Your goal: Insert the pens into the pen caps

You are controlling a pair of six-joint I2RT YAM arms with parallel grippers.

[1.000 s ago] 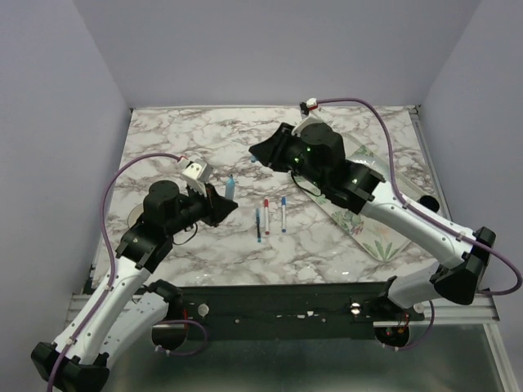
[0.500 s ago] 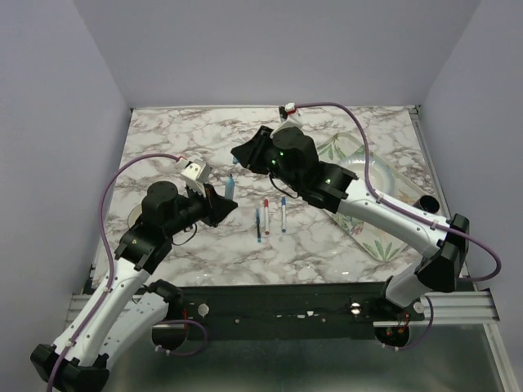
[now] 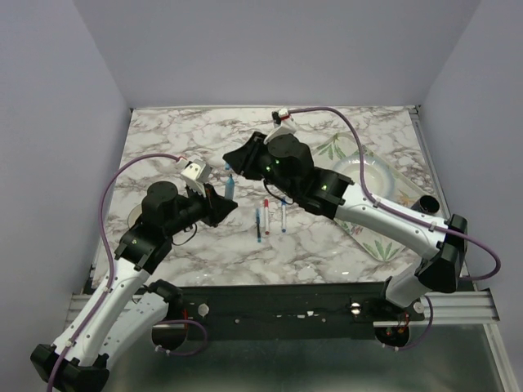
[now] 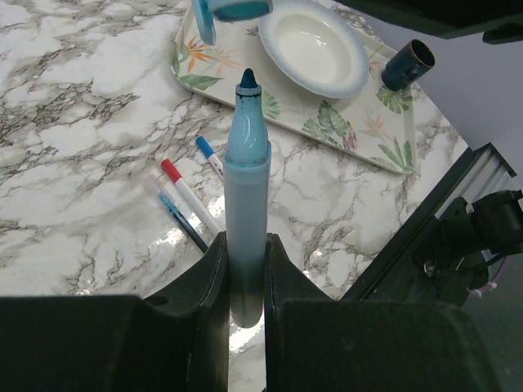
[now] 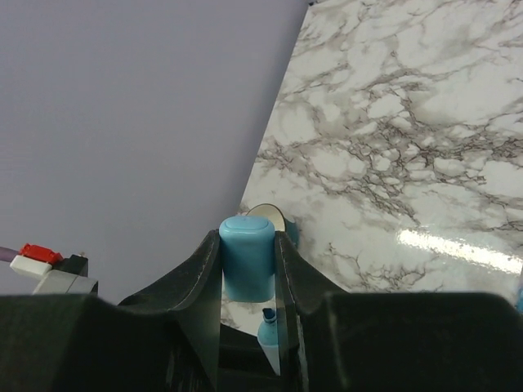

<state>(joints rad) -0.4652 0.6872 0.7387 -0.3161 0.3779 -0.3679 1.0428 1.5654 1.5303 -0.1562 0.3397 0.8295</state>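
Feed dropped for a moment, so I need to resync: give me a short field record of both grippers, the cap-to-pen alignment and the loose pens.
left gripper: shut on the light blue pen, tip pointing away from the wrist
right gripper: shut on the light blue cap
alignment: cap near the pen tip, gap visible, not seated
loose pens: red-ended pen, blue-ended pen, blue-barrelled pen, lying on the table
tray: right of the pens, white bowl on it

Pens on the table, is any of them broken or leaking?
Nothing stands out. Three pens lie neatly side by side on the marble table, whole, with no ink spots around them. The left hand grips an uncapped blue pen, and the right hand grips a light blue cap.
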